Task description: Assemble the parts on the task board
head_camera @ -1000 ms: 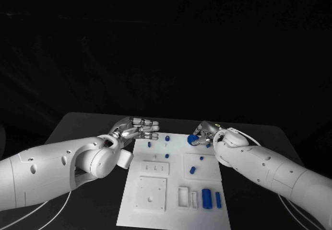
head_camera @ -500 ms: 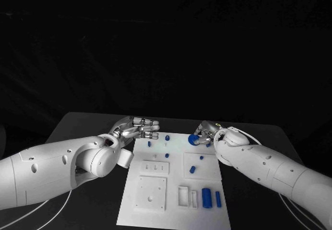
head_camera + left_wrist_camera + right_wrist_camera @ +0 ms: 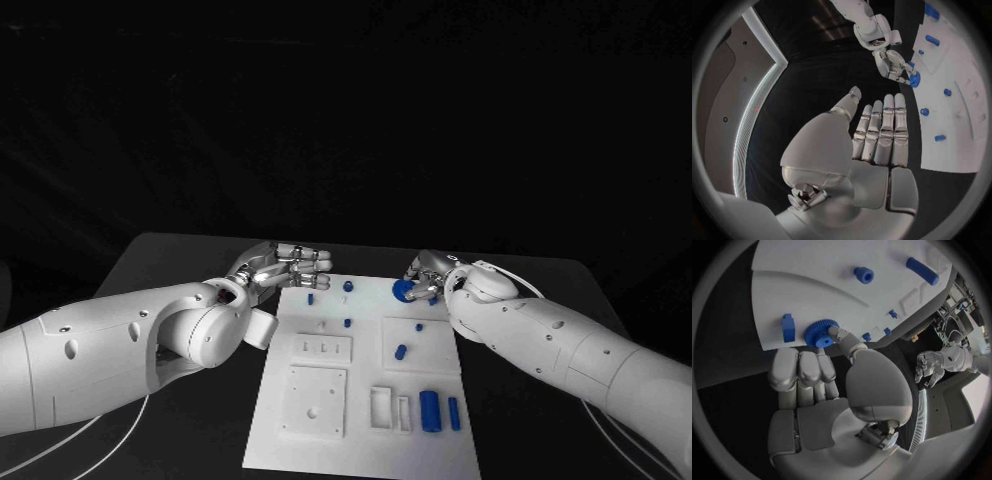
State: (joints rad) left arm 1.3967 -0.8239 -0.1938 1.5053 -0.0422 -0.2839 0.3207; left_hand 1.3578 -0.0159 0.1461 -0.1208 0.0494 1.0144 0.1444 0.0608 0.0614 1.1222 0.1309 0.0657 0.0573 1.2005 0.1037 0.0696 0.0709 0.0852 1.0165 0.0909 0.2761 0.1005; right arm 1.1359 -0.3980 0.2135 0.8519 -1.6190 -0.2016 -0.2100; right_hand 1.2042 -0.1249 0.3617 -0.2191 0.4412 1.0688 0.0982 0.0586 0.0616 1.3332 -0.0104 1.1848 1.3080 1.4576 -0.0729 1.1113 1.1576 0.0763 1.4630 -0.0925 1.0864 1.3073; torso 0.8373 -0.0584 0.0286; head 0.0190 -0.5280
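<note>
Head view: white task board [image 3: 361, 420] runs long from bottom centre up to mid-frame, both hands at its far end.
Right hand [image 3: 427, 280] pinches a blue gear [image 3: 404, 290] at the board's upper right corner, its toothed disc on edge there in the right wrist view; left hand [image 3: 284, 266] holds nothing, fingers straight and side by side, upper left of the board.

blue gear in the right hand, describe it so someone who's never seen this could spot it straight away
Find the white task board in the middle of the black table, then its far right corner, where the right hand reaches in. The blue gear is pinched in its fingers there: round and toothed, unlike the small plain blue pegs on the board.
</note>
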